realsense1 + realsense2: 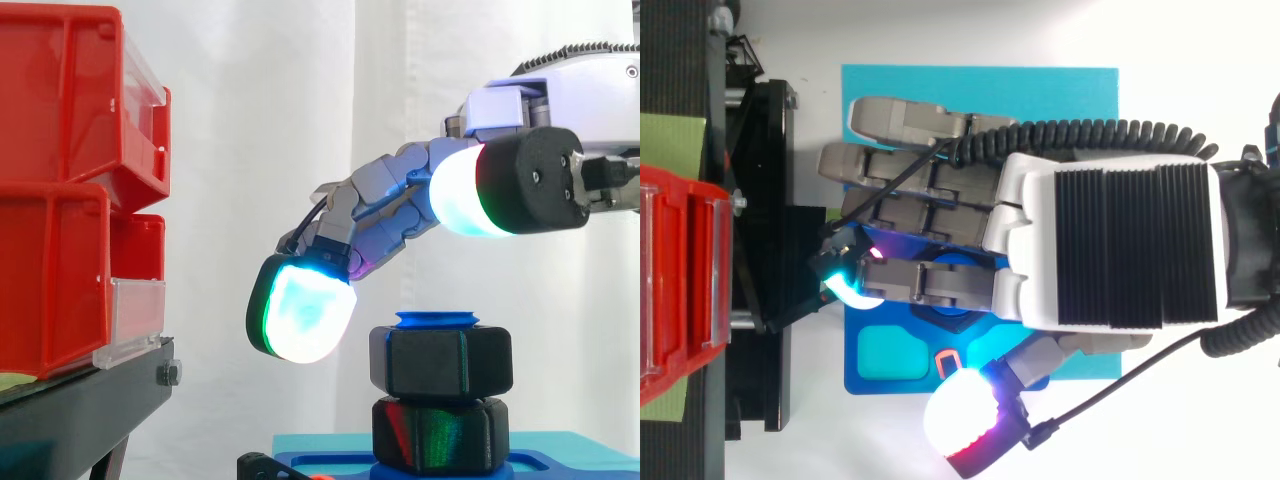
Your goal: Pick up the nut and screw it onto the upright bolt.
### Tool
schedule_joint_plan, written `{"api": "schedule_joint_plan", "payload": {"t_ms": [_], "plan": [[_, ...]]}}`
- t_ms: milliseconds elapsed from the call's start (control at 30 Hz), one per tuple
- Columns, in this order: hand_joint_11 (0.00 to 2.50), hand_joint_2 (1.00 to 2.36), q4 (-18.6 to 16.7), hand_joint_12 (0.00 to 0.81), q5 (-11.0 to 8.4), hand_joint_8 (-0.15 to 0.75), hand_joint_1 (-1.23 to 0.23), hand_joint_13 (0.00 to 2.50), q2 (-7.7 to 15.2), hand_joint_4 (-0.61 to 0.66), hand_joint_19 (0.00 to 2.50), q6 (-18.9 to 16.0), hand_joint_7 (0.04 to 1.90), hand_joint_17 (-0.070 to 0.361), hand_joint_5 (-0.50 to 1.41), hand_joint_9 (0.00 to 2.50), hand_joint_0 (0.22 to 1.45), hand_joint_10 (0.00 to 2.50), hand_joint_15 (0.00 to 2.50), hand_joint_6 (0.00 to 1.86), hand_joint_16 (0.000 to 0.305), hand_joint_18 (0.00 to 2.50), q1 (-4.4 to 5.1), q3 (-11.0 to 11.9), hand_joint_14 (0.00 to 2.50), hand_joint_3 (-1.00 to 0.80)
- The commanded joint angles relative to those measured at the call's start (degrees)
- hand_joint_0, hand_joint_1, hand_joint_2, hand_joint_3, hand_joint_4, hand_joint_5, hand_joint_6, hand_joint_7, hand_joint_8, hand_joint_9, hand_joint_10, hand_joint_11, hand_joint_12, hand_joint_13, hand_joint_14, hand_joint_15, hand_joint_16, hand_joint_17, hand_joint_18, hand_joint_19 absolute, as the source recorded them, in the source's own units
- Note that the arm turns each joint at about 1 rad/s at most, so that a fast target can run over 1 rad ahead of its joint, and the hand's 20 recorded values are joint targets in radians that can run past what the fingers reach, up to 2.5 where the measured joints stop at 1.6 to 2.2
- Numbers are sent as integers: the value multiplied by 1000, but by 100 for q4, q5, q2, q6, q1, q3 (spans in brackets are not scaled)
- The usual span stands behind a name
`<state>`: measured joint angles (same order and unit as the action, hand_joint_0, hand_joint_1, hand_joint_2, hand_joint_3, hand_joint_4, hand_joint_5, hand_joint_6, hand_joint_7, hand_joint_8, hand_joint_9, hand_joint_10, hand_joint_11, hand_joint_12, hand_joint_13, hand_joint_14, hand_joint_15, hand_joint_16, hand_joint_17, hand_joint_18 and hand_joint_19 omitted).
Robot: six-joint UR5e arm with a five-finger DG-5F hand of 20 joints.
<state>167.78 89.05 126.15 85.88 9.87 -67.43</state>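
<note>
A black hexagonal nut (440, 362) sits on the upright blue bolt (437, 320), whose top just pokes out above it. Below the nut is a second black hexagonal piece (440, 435), resting on the blue base plate (870, 370). My hand (390, 200) hovers above and slightly left of the nut, fingers stretched out and apart from it. One glowing fingertip (305, 312) hangs left of the nut at about the height of its top. The thumb's pad (465, 190) is higher up. Nothing is held. From above, the hand (1110, 245) covers the bolt (950, 280) almost entirely.
Red bins (60, 200) are stacked on a black stand (90, 400) at the left, close to the fingertips. The base plate lies on a cyan mat (1040, 90). A white curtain hangs behind.
</note>
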Motion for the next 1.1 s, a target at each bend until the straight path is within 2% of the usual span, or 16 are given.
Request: {"api": "schedule_joint_plan", "payload": {"t_ms": [0,200,667,833,1067], "plan": [[0,1000,88,336,34,236,-33,89,-3,182,0,-142,707,98,-178,363,461,0,0,502,44,0,-3,-7,0,-500],[0,1000,123,337,69,242,-31,87,-3,199,0,-230,815,99,-166,375,461,0,0,503,44,0,-21,-7,0,-500],[0,1000,246,337,77,248,-38,106,-3,218,0,-221,929,99,-151,388,466,0,0,503,44,0,-56,-7,0,-500],[0,1000,237,336,95,255,-40,126,-3,227,0,-160,960,95,-145,406,468,0,0,504,42,0,-100,-7,0,-500],[0,1000,255,290,227,272,-77,199,-3,246,0,104,1071,72,-119,475,485,0,0,503,32,0,-223,63,0,-500]]}}
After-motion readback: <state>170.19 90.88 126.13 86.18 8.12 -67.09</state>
